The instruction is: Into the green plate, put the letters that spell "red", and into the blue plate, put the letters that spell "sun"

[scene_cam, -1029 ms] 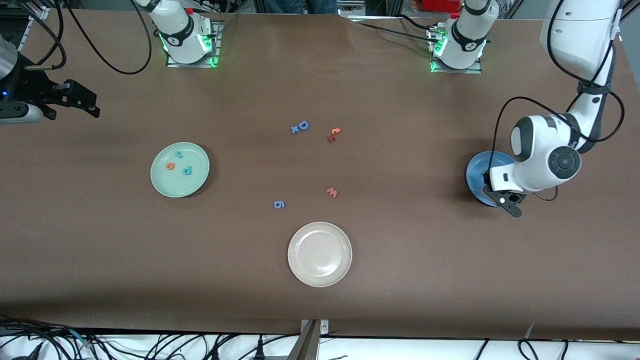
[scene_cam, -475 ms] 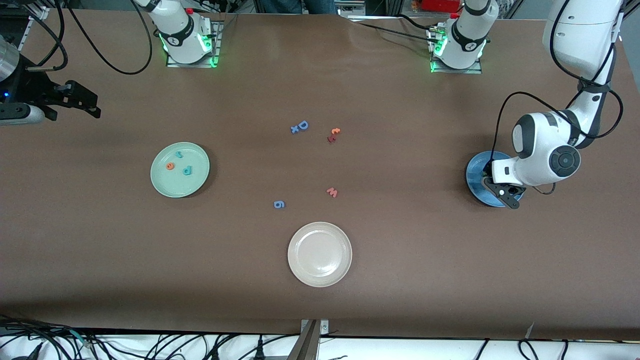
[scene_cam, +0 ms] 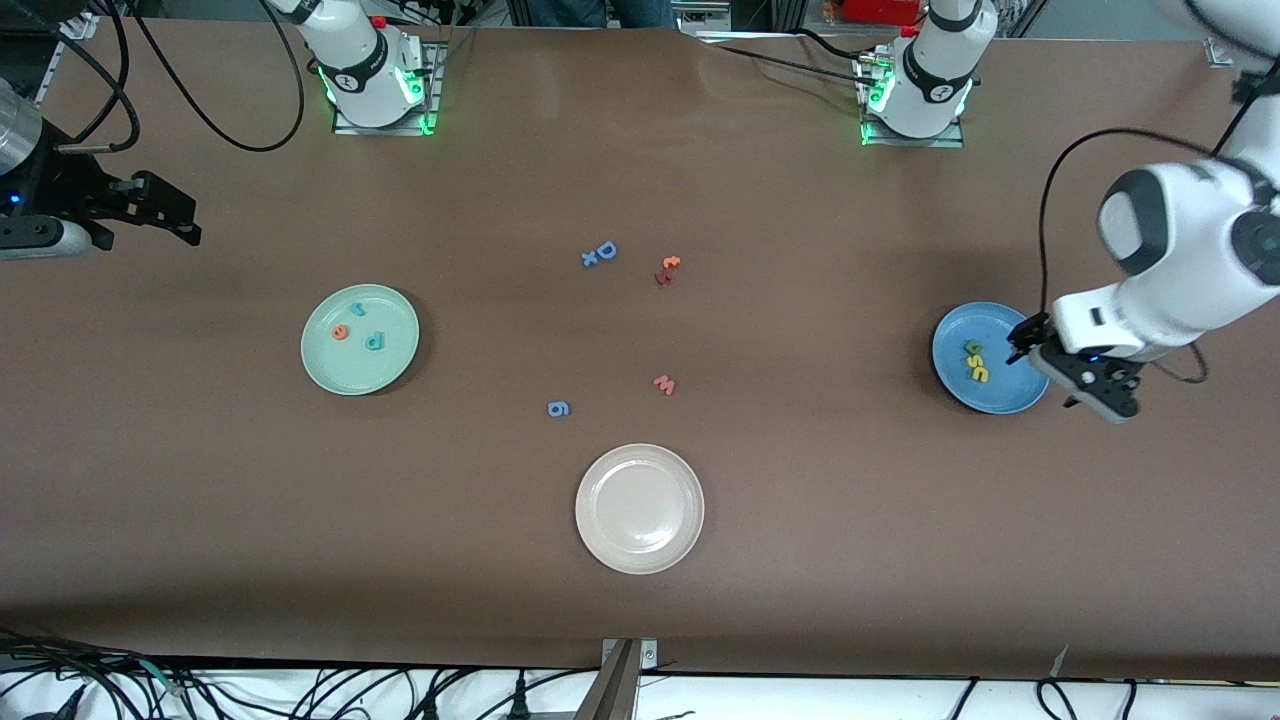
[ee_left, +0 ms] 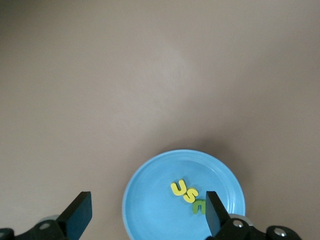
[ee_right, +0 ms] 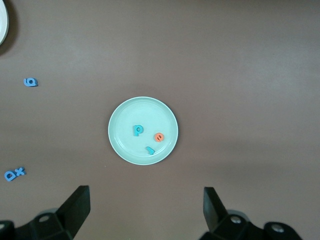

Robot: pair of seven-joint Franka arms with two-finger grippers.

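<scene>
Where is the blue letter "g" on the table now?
In the front view the blue "g" lies on the bare table, between the green plate and the reddish "w", slightly farther from the camera than the cream-white plate.

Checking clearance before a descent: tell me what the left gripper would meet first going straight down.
Probably the blue plate; the open left gripper points down near its rim, though depth is unclear.
</scene>
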